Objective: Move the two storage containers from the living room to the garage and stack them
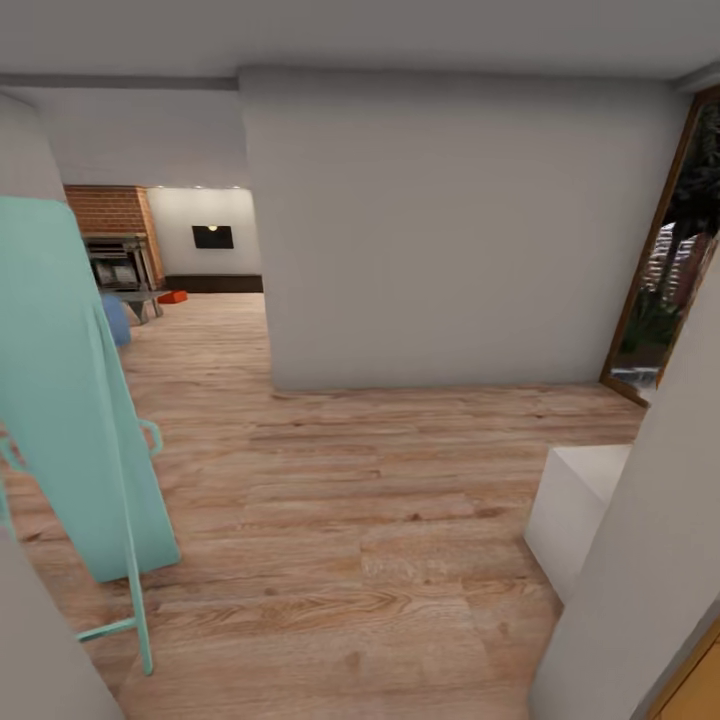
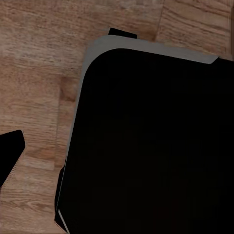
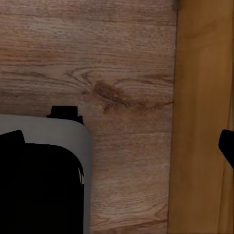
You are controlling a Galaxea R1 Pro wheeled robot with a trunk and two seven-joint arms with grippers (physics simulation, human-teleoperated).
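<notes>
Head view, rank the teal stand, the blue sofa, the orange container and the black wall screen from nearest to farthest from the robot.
1. Teal stand, left foreground.
2. Blue sofa, left, beyond the stand.
3. Orange container, on the floor farther in.
4. Black screen, on the far wall.

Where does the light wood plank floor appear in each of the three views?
Head view: the wood plank floor covers the lower half and runs on into the far room at the left.
Left wrist view: it lies around a black body with a grey rim.
Right wrist view: it lies between that black body and an orange-yellow wooden panel.
Shared landmark: the black grey-rimmed body, seen in both wrist views.
</notes>
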